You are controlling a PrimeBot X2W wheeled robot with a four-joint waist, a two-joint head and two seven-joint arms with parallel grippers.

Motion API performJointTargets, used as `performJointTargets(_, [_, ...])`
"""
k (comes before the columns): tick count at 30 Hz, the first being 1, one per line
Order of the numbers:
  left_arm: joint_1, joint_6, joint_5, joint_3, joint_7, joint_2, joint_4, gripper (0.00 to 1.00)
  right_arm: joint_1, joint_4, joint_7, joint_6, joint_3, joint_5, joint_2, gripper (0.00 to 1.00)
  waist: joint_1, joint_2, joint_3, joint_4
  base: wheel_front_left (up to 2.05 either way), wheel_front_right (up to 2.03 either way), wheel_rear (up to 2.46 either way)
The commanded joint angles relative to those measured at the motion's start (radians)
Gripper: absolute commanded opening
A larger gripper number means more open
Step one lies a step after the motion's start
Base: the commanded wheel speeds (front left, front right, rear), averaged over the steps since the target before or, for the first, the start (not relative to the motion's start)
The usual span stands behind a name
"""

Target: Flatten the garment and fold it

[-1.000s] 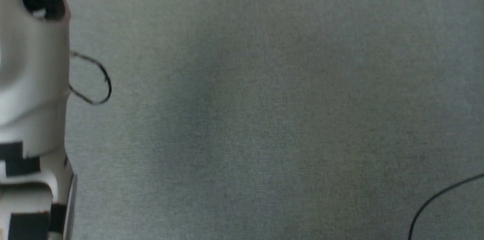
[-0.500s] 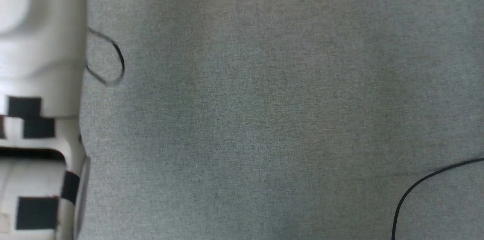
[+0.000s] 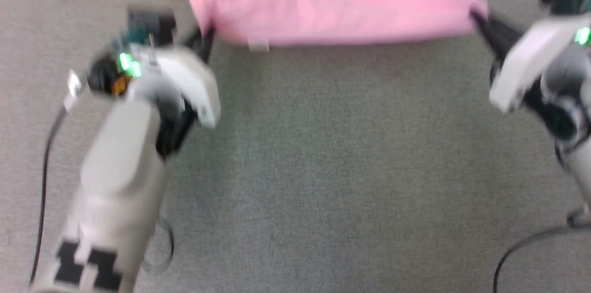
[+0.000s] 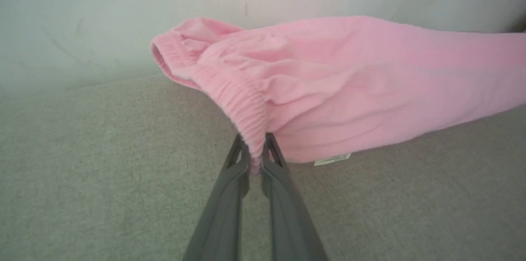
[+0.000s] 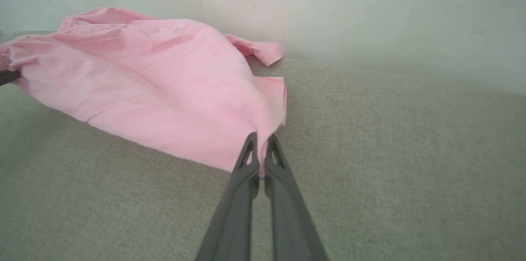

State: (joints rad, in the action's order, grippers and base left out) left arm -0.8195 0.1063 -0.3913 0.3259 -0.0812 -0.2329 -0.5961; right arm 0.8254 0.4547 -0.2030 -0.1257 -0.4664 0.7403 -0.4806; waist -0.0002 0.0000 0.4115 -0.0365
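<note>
Blurry garment, top out of view

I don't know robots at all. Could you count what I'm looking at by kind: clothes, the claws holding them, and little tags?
Pink garment: 1
Grippers: 2, the left gripper on the elastic waistband and the right gripper on a fabric edge, both shut on the garment
White label on its lower edge: 1
Total: 4

Nothing legible showed: the small white label hanging at an edge of the pink garment bore dark print too small and blurred to be read.
</note>
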Motion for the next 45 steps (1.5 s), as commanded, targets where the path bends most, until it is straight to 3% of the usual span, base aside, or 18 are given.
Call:
performJointTargets(1, [0.047,0.006,-0.01,0.006,-0.007,-0.009,0.014,0.0,-0.037,-0.01,0.0,-0.005,-0.008,0.015,-0.015,0.0,0.0002,0.0,-0.105,0.007,0.0,0.0,0.0])
performJointTargets(13, [0.482,-0.019,-0.042,0.065,-0.184,-0.107,0.254,0.0,-0.369,-0.124,-0.135,-0.005,-0.063,0.1,-0.132,0.0,0.0002,0.0,-0.3,0.025,0.0,0.0,0.0])
performJointTargets(21, [0.722,-0.055,-0.077,0.093,-0.298,-0.163,0.461,0.0,-0.603,-0.224,-0.249,-0.005,0.015,0.127,-0.201,0.0,0.0002,0.0,-0.386,0.038,0.0,0.0,0.0])
performJointTargets(29, [0.934,-0.098,-0.118,0.127,-0.359,-0.18,0.634,0.0,-0.888,-0.347,-0.387,-0.005,0.151,0.142,-0.23,0.0,0.0002,0.0,-0.435,0.047,0.0,0.0,0.0])
performJointTargets(36, [1.024,-0.098,-0.14,0.17,-0.388,-0.179,0.678,0.0,-1.057,-0.457,-0.498,-0.005,0.283,0.116,-0.201,0.0,0.0002,0.0,-0.439,0.058,0.0,0.0,0.0])
performJointTargets(45, [0.967,-0.083,-0.139,0.154,-0.33,-0.164,0.708,0.0,-1.023,-0.585,-0.531,-0.005,0.431,0.106,-0.11,0.0,0.0002,0.0,-0.407,0.101,0.0,0.0,0.0])
